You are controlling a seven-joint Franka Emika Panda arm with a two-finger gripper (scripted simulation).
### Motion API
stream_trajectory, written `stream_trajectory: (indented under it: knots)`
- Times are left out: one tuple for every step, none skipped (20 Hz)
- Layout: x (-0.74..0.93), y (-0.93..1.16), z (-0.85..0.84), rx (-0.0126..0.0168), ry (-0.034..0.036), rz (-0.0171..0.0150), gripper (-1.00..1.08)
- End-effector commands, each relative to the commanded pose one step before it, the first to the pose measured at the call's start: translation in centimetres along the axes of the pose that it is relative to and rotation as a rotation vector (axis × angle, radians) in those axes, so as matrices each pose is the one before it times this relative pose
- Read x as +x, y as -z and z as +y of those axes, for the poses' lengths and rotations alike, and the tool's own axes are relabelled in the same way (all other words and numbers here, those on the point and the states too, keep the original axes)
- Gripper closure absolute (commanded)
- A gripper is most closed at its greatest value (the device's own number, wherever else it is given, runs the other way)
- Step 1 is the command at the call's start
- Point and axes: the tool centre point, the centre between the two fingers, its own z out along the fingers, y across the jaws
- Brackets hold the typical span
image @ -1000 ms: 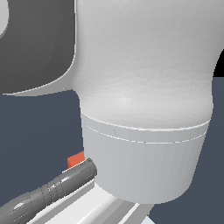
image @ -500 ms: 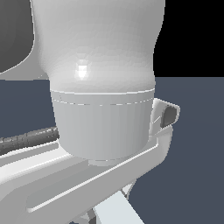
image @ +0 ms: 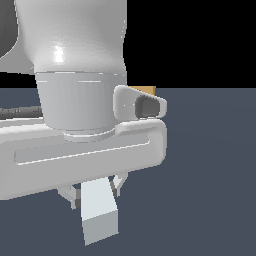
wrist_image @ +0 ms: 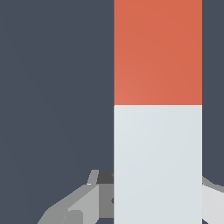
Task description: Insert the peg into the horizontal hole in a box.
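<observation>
The peg (wrist_image: 157, 109) fills much of the wrist view as a broad square bar: its red-orange half lies farther from the camera and its pale grey-white half nearer, the two meeting at a sharp straight line. The pale half runs down between the gripper (wrist_image: 151, 199) fingers (wrist_image: 78, 203), which show on both sides of it — the gripper is clenched on the peg at that pale end. In the exterior view only the pale end of the peg (image: 100, 212) shows, sticking out below the hand and tilted slightly, with the thin finger parts (image: 72, 196) close against its sides; the red-orange half is hidden behind the arm there.

The arm's white wrist body (image: 80, 75) and the flat hand housing (image: 85, 155) take up most of the exterior view's left. Just past a rounded lug on the wrist, a small tan-orange patch (image: 146, 90) peeks out at the horizon line (probably the box, though too little shows to be sure). The hole is not visible in either view.

Beneath everything lies the dark blue-grey surface (image: 210, 175) — the peg hangs above it, not touching it.
</observation>
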Motion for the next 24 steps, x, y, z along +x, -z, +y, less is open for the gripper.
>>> stream_trajectory:
  knots:
    - [1.299, 0.596, -0.313, -0.00266, -0.05807, -0.00127, 1.08]
    - [0.510, 0.182, -0.144, -0.00005, -0.02196, 0.00003, 1.08]
    - [0.505, 0.179, -0.141, -0.00005, -0.02166, 0.00003, 1.08]
    - [0.498, 0.177, -0.138, -0.00004, -0.02138, 0.00003, 1.08]
    - [0.493, 0.175, -0.135, -0.00004, -0.02110, 0.00003, 1.08]
    - [0.487, 0.173, -0.132, -0.00003, -0.02084, 0.00003, 1.08]
    - [0.482, 0.171, -0.129, -0.00003, -0.02058, 0.00003, 1.08]
    - [0.477, 0.169, -0.126, -0.00002, -0.02032, 0.00002, 1.08]
    - [0.472, 0.168, -0.124, -0.00002, -0.02007, 0.00002, 1.08]
    - [0.467, 0.166, -0.121, -0.00001, -0.01984, 0.00001, 1.08]
    - [0.463, 0.164, -0.118, -0.00001, -0.01960, 0.00001, 1.08]
    - [0.458, 0.163, -0.115, -0.00001, -0.01939, 0.00000, 1.08]
    - [0.454, 0.161, -0.113, 0.00000, -0.01919, 0.00000, 1.08]
    - [0.450, 0.160, -0.110, 0.00000, -0.01898, -0.00001, 1.08]
    - [0.447, 0.159, -0.107, 0.00000, -0.01879, -0.00002, 1.08]
    - [0.443, 0.158, -0.105, 0.00001, -0.01861, -0.00003, 1.08]
    - [0.440, 0.157, -0.102, 0.00001, -0.01845, -0.00003, 1.08]
    - [0.438, 0.156, -0.099, 0.00001, -0.01828, -0.00004, 1.08]
    - [0.431, 0.153, -0.096, 0.00001, -0.01799, -0.00005, 1.08]
    - [0.410, 0.146, -0.089, 0.00002, -0.01705, -0.00006, 1.08]
    - [0.386, 0.137, -0.082, 0.00002, -0.01602, -0.00007, 1.08]
    - [0.363, 0.129, -0.075, 0.00002, -0.01503, -0.00007, 1.08]
    - [0.340, 0.121, -0.069, 0.00002, -0.01405, -0.00007, 1.08]
    - [0.317, 0.113, -0.062, 0.00001, -0.01308, -0.00008, 1.08]
